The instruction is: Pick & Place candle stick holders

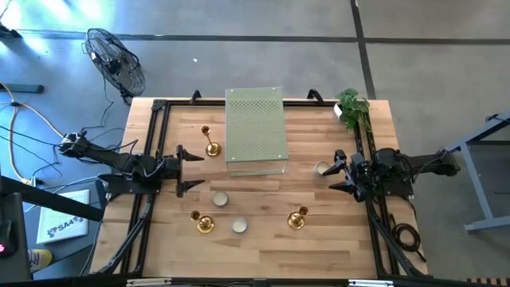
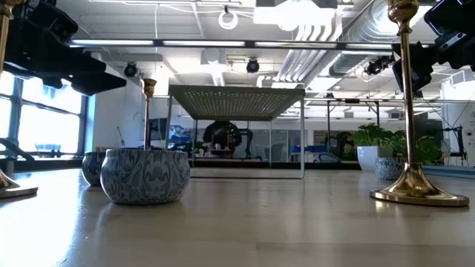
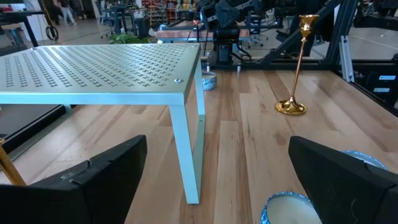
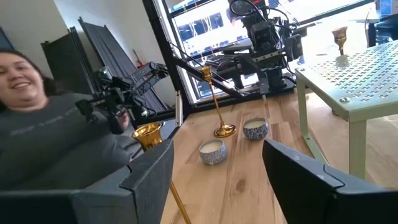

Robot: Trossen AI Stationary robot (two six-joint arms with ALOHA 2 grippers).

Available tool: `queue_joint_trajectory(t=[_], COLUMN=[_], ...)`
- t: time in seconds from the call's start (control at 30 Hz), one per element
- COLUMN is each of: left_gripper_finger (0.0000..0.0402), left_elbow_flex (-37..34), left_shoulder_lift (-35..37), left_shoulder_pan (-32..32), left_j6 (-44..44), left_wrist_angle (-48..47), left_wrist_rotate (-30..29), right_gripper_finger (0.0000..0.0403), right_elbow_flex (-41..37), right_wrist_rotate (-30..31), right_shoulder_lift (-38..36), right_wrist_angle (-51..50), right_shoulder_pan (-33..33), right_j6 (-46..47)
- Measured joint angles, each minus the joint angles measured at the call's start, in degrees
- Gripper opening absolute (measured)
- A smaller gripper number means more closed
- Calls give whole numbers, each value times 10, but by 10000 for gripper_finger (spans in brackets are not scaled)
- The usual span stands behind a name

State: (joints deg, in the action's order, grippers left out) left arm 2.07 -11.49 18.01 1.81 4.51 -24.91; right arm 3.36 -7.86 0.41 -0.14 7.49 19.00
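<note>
High view: pale green perforated slab [image 1: 256,131] stands at table centre, toward 12 o'clock. Three gold holders: one [image 1: 210,146] just beside the slab's 9 o'clock edge, one [image 1: 204,223] at about 7 o'clock, one [image 1: 297,218] at about 5 o'clock. Three cups: one [image 1: 219,199] and one [image 1: 239,226] between the two near holders, apart from each other; the third [image 1: 322,168] at 3 o'clock of the slab, below the right gripper [image 1: 338,171].

Right gripper: fingers spread, nothing between them; the cup sits well below its tips, not touching them.

Left gripper [image 1: 182,170]: at 9 o'clock of the table, fingers spread wide, empty, tips near the holder beside the slab.

Potted plant [image 1: 352,107] at the table's 1 o'clock corner. Right wrist view: a person [image 4: 43,130] in a grey top beyond the table.
</note>
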Motion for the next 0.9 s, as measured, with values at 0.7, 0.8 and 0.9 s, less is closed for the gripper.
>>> queue_joint_trajectory(t=[0.7,0.8,0.9], left_gripper_finger=[386,386,386], left_elbow_flex=[0,0,0], left_shoulder_lift=[0,0,0], left_shoulder_pan=[0,0,0], left_j6=[15,15,15], left_wrist_angle=[-2,-2,-2], left_wrist_rotate=[46,49,49], right_gripper_finger=[242,242,242], right_elbow_flex=[0,0,0], right_wrist_rotate=[27,29,70], right_shoulder_lift=[0,0,0], right_wrist_angle=[71,84,93], right_shoulder_pan=[0,0,0], right_j6=[-74,-80,-110])
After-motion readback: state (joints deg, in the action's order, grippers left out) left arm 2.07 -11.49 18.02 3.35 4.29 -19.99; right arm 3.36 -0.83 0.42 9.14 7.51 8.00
